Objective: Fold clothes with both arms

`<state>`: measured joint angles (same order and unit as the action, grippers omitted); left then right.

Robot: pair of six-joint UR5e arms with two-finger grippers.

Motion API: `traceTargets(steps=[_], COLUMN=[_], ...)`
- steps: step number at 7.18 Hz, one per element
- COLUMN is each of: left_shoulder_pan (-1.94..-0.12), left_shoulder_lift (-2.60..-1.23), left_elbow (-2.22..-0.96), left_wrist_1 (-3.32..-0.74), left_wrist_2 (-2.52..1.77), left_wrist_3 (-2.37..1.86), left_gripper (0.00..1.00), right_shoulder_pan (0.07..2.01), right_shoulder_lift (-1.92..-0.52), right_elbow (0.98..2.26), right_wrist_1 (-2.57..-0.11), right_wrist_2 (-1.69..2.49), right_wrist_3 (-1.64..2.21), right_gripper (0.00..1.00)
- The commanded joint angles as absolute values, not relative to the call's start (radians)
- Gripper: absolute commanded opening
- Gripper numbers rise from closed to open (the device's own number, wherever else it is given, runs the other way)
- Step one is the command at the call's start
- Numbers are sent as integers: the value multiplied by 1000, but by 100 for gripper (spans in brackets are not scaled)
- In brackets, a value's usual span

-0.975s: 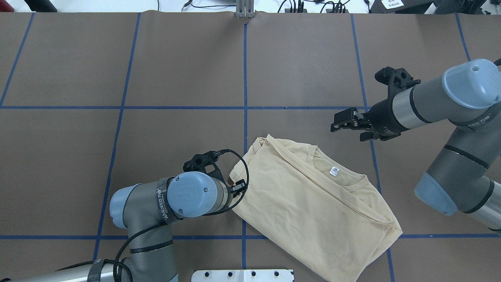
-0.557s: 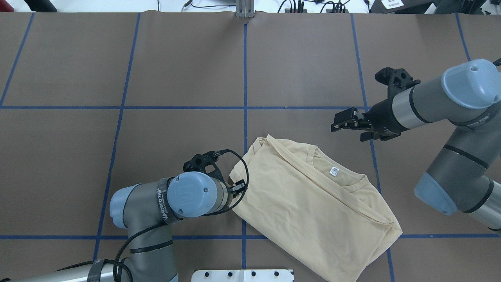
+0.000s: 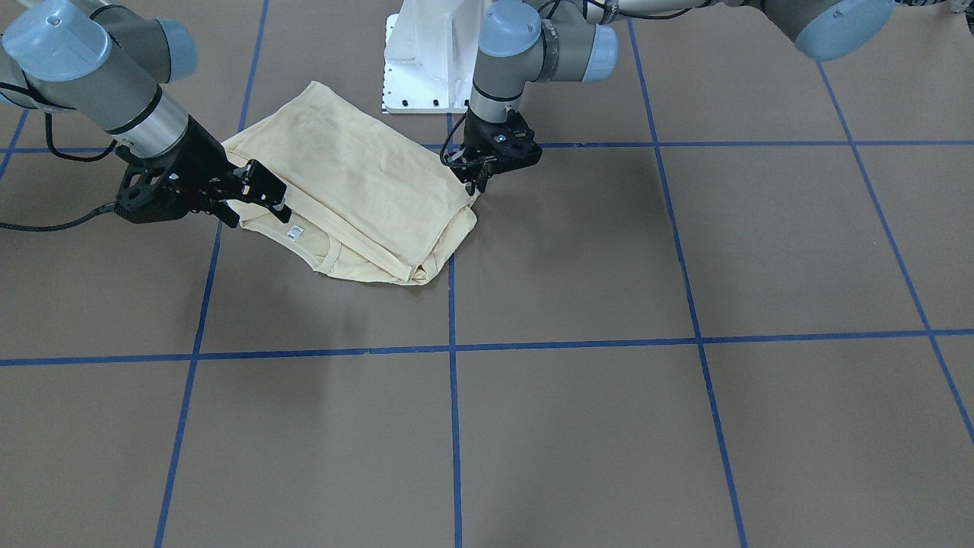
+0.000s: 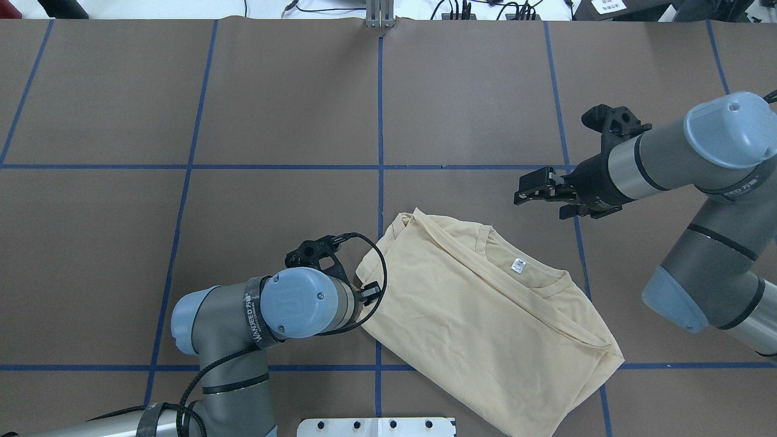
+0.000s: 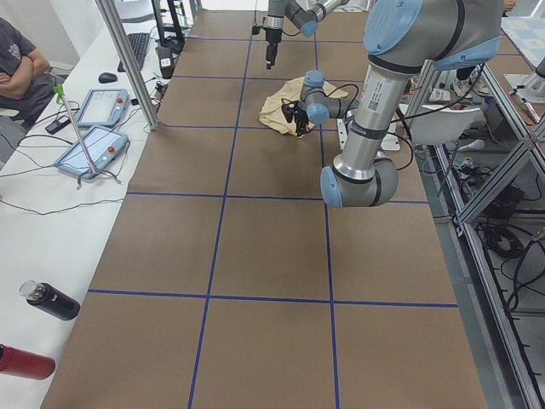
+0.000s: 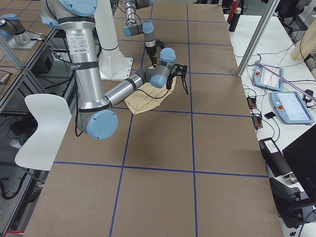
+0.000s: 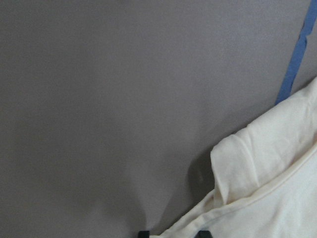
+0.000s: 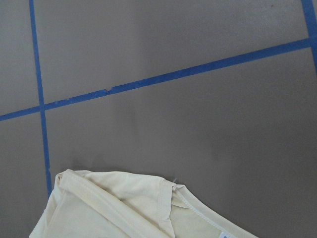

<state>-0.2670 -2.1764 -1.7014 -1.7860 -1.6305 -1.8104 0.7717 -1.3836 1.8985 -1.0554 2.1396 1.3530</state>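
The left fingers (image 7: 143,233) show as two dark tips at the bottom of the left wrist view, set narrowly apart with an edge of the shirt (image 4: 485,315) between them; from that sliver I cannot tell whether they pinch the cloth or only straddle it; in the front-facing view they point straight down at the shirt's corner. Behind them the left arm (image 4: 291,303) bends low over the bench (image 4: 273,109), with a black cable looping round its wrist.

The right fingers (image 4: 533,177) are spread wide and hold nothing; they hover above bare bench, near the shirt's collar end but clear of the cloth; the right arm (image 4: 668,152) reaches in behind them from the side.

The pale cream-yellow shirt lies folded into a rough oblong, set diagonally on the brown bench across a crossing of blue tape lines (image 4: 380,121); its collar faces up, showing a small white neck label (image 4: 518,264); its near corner lies close to the white base plate (image 4: 376,426).
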Motion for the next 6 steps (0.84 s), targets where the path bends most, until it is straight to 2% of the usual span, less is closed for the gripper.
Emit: traceTargets(steps=[1,6], left_shoulder_pan=[-267,-329], left_shoulder_lift=[-2180,-2197], left_elbow=[-1703,-1710], left_wrist_1=[-1781,-1740], left_wrist_2=[-1631,-1652], left_wrist_3=[-1813,-1812], left_gripper=[0,0], right_shoulder_pan=[775,782], right_shoulder_lift=[-1384,-1384], right_elbow=[1891,1890], right_wrist_1=[-1055,-1054], right_wrist_2=[2138,2148], right_wrist_3=[1351,1350], right_gripper=[100,100])
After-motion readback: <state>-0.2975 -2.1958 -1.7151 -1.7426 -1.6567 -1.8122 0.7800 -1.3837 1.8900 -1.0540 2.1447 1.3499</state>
